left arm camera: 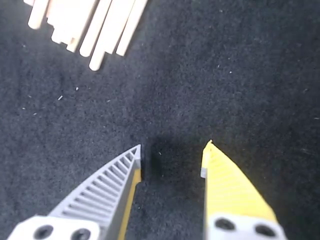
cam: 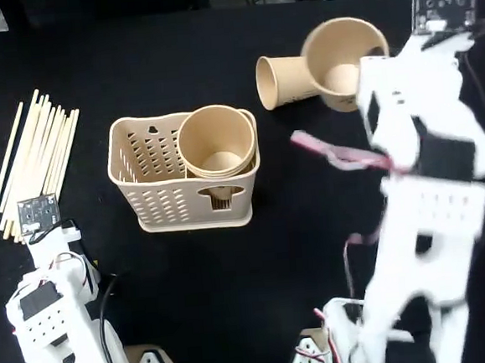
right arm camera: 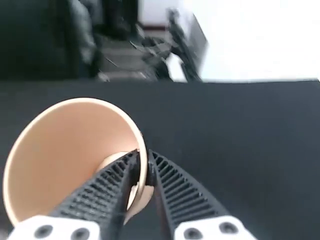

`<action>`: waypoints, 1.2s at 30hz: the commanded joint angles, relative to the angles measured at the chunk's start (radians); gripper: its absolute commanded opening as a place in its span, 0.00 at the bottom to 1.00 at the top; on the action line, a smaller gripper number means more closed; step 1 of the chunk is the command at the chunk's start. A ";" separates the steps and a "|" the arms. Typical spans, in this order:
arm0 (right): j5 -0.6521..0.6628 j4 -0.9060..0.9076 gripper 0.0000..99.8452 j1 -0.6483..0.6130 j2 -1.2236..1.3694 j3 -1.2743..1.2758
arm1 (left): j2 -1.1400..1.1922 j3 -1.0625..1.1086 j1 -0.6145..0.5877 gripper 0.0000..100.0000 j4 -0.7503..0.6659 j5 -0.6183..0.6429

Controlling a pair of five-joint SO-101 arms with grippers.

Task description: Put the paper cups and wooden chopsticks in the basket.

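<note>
Done: stacked paper cups [cam: 216, 140] sit in the basket [cam: 156, 201]. Outstanding: my right tool [right arm camera: 144, 156] pinches the rim of an upright cup [right arm camera: 65, 150], with a toppled cup [cam: 283, 81] just beside it. The wooden chopsticks [left arm camera: 90, 25] lie on the counter [left arm camera: 225, 75] just ahead of my left tool [left arm camera: 172, 147], which is spread and holds nothing.

paper cups [cam: 341, 47] tan | basket [cam: 156, 201] beige, rows of slots | chopsticks [cam: 38, 151] pale wood | table [cam: 173, 52] black | left gripper [left arm camera: 172, 165] grey and yellow, ribbed | right gripper [right arm camera: 145, 160] black, ribbed | arms [cam: 429, 209] white
</note>
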 commanded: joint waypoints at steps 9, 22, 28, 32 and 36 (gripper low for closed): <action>-0.021 0.258 0.01 -0.543 -0.228 -0.265 | -0.012 -0.004 0.010 0.20 0.000 -0.006; -0.083 0.256 0.01 -0.554 -0.022 -0.196 | -0.012 -0.004 0.010 0.20 0.000 -0.006; -0.078 0.264 0.01 -0.554 0.056 -0.196 | -0.012 -0.004 0.010 0.20 0.000 -0.006; -0.084 0.273 0.08 -0.554 0.091 -0.186 | -0.012 -0.004 0.010 0.20 0.000 -0.006; -0.175 0.270 0.25 -0.552 0.090 -0.159 | -0.012 -0.005 0.010 0.20 -0.002 -0.006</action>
